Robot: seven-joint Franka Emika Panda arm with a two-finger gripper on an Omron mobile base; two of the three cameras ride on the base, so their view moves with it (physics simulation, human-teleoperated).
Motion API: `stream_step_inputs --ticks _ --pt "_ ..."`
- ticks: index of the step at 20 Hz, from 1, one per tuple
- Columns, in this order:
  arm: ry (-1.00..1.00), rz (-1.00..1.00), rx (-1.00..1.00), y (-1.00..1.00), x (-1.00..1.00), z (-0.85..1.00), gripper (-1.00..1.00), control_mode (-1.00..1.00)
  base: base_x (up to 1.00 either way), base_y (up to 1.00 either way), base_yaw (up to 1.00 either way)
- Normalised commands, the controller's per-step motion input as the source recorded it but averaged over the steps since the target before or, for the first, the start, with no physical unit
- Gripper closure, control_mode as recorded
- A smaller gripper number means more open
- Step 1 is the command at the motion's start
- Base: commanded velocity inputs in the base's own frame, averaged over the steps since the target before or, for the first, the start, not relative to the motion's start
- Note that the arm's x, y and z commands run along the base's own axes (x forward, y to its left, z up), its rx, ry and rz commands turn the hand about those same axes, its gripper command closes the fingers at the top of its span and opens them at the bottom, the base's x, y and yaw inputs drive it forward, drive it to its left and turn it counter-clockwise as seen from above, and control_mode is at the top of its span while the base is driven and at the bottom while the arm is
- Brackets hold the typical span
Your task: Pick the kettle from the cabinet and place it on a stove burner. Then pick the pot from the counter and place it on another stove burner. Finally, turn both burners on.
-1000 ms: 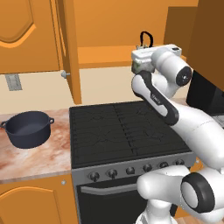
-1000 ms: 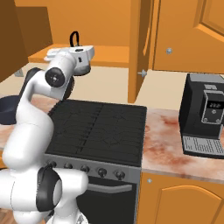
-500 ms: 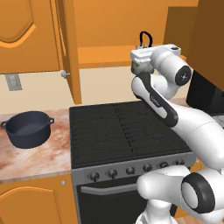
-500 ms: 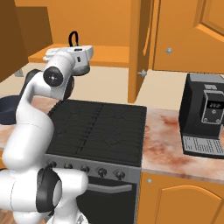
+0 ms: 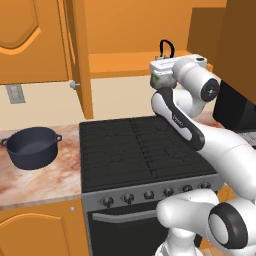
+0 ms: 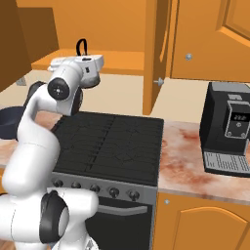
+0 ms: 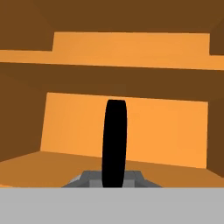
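Hand [image 7: 114, 179] clamped tight on the kettle [image 5: 161, 76] by its black arched handle [image 7: 114, 142], up at the cabinet [image 5: 140, 30] shelf [image 5: 125, 64], far side above the cooktop [image 5: 140, 150]. Open cabinet door [image 5: 77, 55] hangs left of the kettle. Pot [image 5: 31, 147] sits on the desk [image 5: 40, 177] left of the stove. Coffee machine [image 6: 229, 129] on the right desk, well apart.

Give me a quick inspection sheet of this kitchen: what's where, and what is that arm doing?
Surface: marbled counter beside a black cooktop, no burner occupied.
Job's things: kettle at the open cabinet, its black handle upright; pot on the counter.
Clutter: coffee machine on the counter.
Grippers: gripper shut on the kettle handle.
Cables: nothing seen.
Surroundings: orange cabinet doors, wall outlet.
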Motion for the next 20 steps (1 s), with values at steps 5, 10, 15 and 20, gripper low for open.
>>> stream_step_inputs --ticks 5,10,15,20 --pt "0.02 0.00 0.00 0.00 -0.01 -0.15 1.00 -1.00 0.00 0.00 0.00" --pt "0.02 0.00 0.00 0.00 0.00 -0.14 1.00 -1.00 0.00 0.00 0.00" --pt "0.03 0.00 0.00 0.00 0.00 -0.11 1.00 -1.00 0.00 0.00 0.00" --pt "0.03 0.00 0.00 0.00 0.01 -0.11 1.00 -1.00 0.00 0.00 0.00"
